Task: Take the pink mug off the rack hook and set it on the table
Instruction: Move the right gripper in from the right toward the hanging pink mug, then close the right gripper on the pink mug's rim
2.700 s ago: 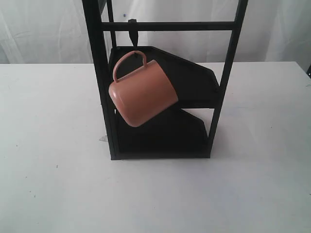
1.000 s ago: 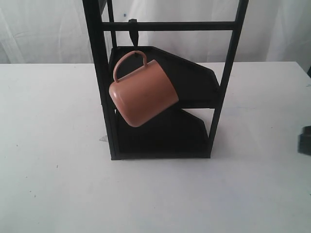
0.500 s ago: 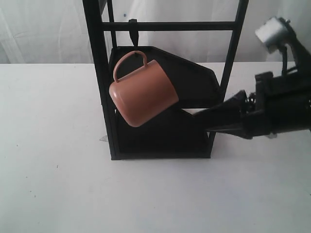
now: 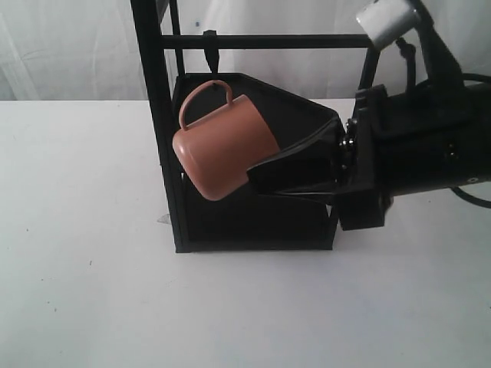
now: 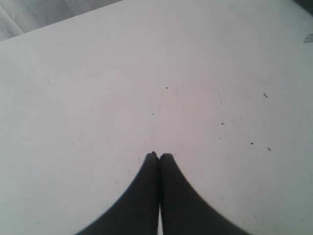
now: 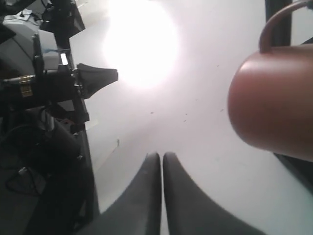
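The pink mug [image 4: 222, 146] hangs tilted by its thin handle from the rack hook [image 4: 209, 50] under the black crossbar. My right gripper [image 4: 252, 179] reaches in from the right, its tips shut and just beside the mug's lower edge. In the right wrist view the right gripper [image 6: 161, 155] is shut on nothing, and the mug [image 6: 276, 98] is off to one side, apart from the tips. My left gripper [image 5: 159, 155] is shut and empty over the bare white table [image 5: 146, 73]; it does not show in the exterior view.
The rack's thick black posts [image 4: 157, 130] and angular black shelves [image 4: 295, 123] stand right behind and around the mug. White table [image 4: 92, 291] spreads in front and to the left. The right wrist view shows another black arm [image 6: 95, 76] and equipment at the table's edge.
My right arm came into view from the right edge and pushed left, past the rack's right post, until its shut tips reached the mug's lower side. The mug has stayed hanging.
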Controlling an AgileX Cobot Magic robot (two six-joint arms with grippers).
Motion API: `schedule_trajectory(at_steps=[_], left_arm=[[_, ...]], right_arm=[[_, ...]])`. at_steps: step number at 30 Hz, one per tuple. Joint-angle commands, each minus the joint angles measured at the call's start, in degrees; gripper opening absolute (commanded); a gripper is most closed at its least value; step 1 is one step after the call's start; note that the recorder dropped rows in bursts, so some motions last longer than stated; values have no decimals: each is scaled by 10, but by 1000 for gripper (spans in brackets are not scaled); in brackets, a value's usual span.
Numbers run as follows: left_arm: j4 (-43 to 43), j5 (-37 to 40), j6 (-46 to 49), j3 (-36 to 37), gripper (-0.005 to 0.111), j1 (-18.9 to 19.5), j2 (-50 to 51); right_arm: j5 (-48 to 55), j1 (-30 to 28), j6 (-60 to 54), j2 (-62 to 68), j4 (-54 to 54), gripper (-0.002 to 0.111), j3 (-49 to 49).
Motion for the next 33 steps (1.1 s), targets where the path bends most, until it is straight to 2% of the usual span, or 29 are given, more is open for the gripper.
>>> schedule_trajectory(at_steps=[1, 7, 10, 18, 26, 33], left_arm=[[-4, 0, -6, 0, 0, 0, -2], [-4, 0, -6, 0, 0, 0, -2], [-4, 0, -6, 0, 0, 0, -2], [-4, 0, -6, 0, 0, 0, -2], [-4, 0, -6, 0, 0, 0, -2], [-4, 0, -6, 0, 0, 0, -2]], right_arm=[[-61, 2, -55, 0, 5, 18, -4], [-202, 2, -67, 0, 5, 58, -28], [-211, 5, -66, 0, 4, 69, -28], [-204, 8, -90, 46, 13, 69, -28], [-183, 73, -139, 98, 13, 65, -28], [-171, 78, -139, 98, 13, 63, -28]])
